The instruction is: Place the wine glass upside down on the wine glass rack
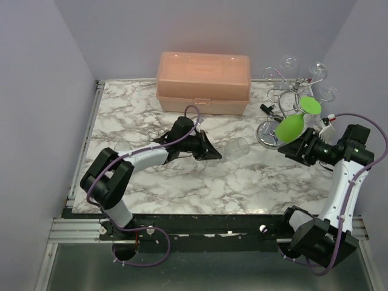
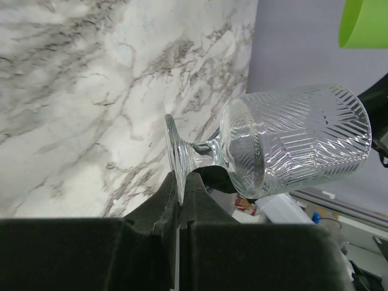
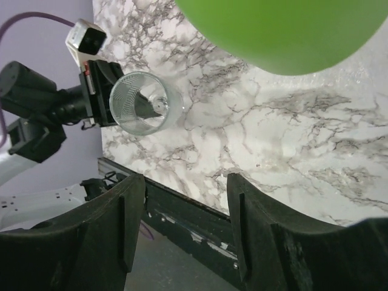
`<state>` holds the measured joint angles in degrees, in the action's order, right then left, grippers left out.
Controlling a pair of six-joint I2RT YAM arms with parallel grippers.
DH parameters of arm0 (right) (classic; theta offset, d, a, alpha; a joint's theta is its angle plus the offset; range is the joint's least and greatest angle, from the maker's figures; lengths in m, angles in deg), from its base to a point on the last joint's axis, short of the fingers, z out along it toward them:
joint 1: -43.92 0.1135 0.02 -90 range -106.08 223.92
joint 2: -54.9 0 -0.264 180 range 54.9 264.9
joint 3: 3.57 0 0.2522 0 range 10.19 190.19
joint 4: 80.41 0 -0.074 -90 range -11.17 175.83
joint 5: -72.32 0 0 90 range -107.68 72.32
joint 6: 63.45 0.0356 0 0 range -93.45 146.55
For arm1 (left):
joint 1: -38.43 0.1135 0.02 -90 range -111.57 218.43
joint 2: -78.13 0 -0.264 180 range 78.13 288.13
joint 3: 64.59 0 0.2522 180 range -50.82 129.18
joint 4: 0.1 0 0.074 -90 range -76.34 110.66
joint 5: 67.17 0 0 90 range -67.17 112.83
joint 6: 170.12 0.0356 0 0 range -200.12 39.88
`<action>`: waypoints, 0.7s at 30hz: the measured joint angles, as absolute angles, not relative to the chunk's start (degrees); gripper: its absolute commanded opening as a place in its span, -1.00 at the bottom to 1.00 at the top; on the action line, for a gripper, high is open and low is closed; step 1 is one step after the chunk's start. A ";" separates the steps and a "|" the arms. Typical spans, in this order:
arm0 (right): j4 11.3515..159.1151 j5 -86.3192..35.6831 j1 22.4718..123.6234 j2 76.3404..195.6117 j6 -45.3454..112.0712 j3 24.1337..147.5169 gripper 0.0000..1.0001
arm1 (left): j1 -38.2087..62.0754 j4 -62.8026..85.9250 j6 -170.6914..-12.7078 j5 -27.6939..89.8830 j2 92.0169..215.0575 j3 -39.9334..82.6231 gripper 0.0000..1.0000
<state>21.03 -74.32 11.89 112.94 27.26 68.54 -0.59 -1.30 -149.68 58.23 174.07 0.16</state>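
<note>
Marble-patterned table [image 1: 182, 182] seen from above, with two black robot arms mounted at its near edge and lilac walls around it.

The left gripper [image 1: 215, 151] reaches toward the middle of the table. Its jaws are pinched tight on the round foot of a clear wine glass [image 1: 236, 147]. In the left wrist view the two fingertips [image 2: 173, 191] clamp the thin edge of the foot, and the clear wine glass [image 2: 291, 142] lies on its side, stem level, its ribbed bowl pointing away from the gripper. It is held above the marble, well apart from the rack.

At the back right of the table stands the wire rack [image 1: 267, 132], with a shiny round base, a central post and curled arms on top. Several clear glasses hang upside down from its far arms.

A green wine glass [image 1: 291, 126] is on the near side of the rack, tilted, with its foot up among the curled arms and its bowl lower. Whether the foot rests fully on an arm cannot be told.

The right gripper [image 1: 290, 148] sits just beside the green bowl. Its jaws stand apart and hold nothing. In the right wrist view the green bowl [image 3: 285, 30] fills the top edge, beyond the spread fingers [image 3: 130, 200].

A peach plastic box [image 1: 203, 82] with a closed lid sits at the back centre of the table.
</note>
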 measured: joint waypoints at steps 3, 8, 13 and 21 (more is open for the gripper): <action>20.14 -74.32 11.93 112.63 25.18 70.61 0.25 | 1.37 8.78 -141.83 56.74 170.90 3.76 -1.00; 19.20 -74.69 11.93 110.84 23.24 72.58 0.25 | 1.83 22.86 -128.68 53.29 166.49 10.91 -1.00; 17.62 -76.57 11.95 109.57 20.90 74.83 0.24 | 1.59 32.39 -115.25 47.15 159.93 13.42 -1.00; 14.11 -82.73 11.95 108.41 13.73 81.94 0.23 | -1.14 35.62 -92.04 33.71 149.11 14.19 -1.00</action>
<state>14.11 -82.73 11.95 108.41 13.73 81.94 -1.14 35.62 -92.04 33.71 149.11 14.19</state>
